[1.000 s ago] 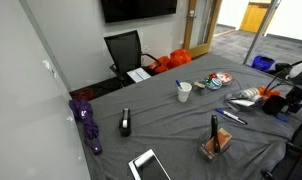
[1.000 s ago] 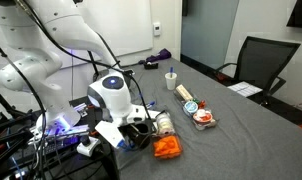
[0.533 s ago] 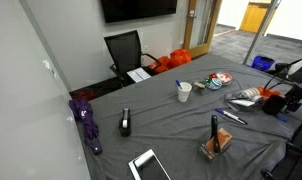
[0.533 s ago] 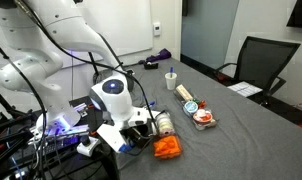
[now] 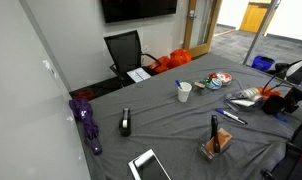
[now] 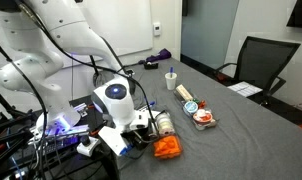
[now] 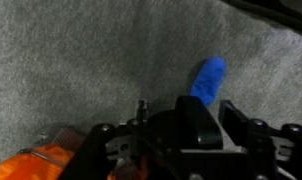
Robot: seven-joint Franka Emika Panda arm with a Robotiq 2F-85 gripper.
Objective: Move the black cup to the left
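Observation:
The black cup [image 5: 125, 123] is a small squat black mug on the grey cloth, beside an orange item. It is right at my gripper [image 5: 279, 101], which hangs low at the same end of the table. In an exterior view the gripper [image 6: 144, 123] sits just above the cloth beside an orange item [image 6: 168, 148]. In the wrist view the gripper [image 7: 219, 110] points at the grey cloth, its jaws wide apart, with a blue object [image 7: 209, 80] just ahead. The black cup is between the jaws in the wrist view.
A white cup [image 5: 183, 92] stands mid-table and shows in both exterior views [image 6: 171, 80]. A tall slim black object [image 5: 213, 127], a small box [image 5: 217, 146], a tablet [image 5: 148, 165], a purple bundle [image 5: 88, 120] and a plate [image 5: 219, 78] are on the cloth. A chair [image 5: 124, 50] stands beyond the table.
The wrist has shifted slightly down in an exterior view. The objects on the table have not moved.

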